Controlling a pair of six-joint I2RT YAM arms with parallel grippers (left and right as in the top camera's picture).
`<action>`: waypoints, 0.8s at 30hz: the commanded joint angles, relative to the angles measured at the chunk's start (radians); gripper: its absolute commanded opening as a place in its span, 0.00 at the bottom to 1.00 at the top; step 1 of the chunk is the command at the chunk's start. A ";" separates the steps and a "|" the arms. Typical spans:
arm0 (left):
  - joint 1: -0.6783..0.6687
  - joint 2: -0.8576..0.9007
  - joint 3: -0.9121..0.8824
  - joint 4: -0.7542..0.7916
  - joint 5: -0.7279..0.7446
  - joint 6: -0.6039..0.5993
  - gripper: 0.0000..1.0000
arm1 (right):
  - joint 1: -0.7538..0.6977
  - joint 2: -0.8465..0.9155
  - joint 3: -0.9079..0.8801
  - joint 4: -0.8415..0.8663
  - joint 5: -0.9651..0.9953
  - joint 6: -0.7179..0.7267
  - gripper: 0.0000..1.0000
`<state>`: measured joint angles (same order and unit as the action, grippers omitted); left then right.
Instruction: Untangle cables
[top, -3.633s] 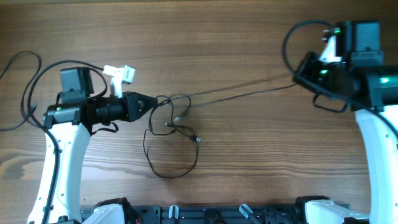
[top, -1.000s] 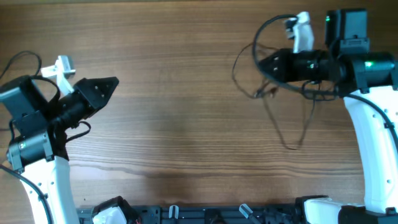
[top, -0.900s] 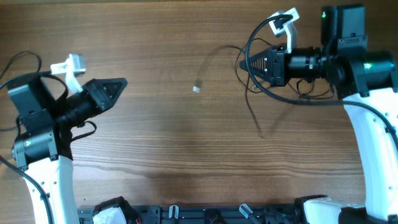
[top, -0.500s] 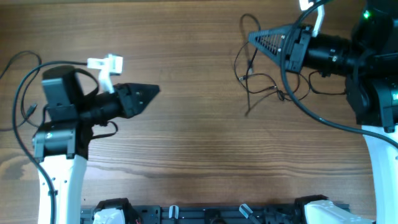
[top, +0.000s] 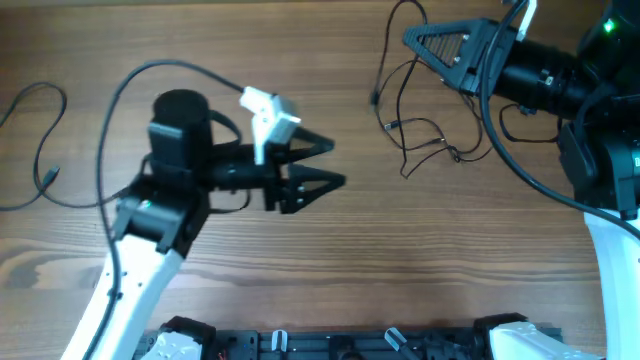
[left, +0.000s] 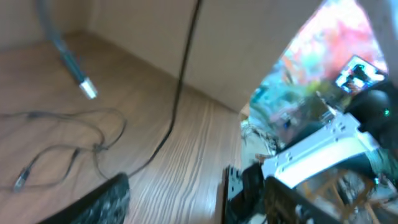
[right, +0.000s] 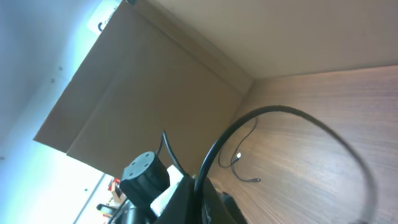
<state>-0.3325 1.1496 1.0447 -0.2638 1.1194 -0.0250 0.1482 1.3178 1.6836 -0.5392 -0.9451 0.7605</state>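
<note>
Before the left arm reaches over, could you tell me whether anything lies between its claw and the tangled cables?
Nothing visible does. In the overhead view the open left claw points toward the cables, and only bare wooden table lies between them.

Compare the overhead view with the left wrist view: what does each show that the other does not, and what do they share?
Only the overhead view shows the left gripper whole, its jaws open, well to the left of the tangle. Only the left wrist view shows the brown wall behind the table and blurred clutter beyond its edge. Both show the thin black cables lying loosely looped on the wooden table.
</note>
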 joint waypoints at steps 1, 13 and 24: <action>-0.096 0.108 0.008 0.129 -0.061 -0.079 0.70 | 0.005 -0.018 0.018 0.005 -0.045 0.018 0.04; -0.223 0.367 0.008 0.652 -0.066 -0.372 0.65 | 0.005 -0.018 0.018 0.008 -0.085 -0.021 0.04; -0.233 0.378 0.008 0.695 -0.128 -0.413 0.04 | 0.005 -0.018 0.018 0.008 -0.089 -0.020 0.04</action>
<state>-0.5636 1.5211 1.0466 0.4255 1.0306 -0.3958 0.1482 1.3178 1.6840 -0.5369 -1.0107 0.7551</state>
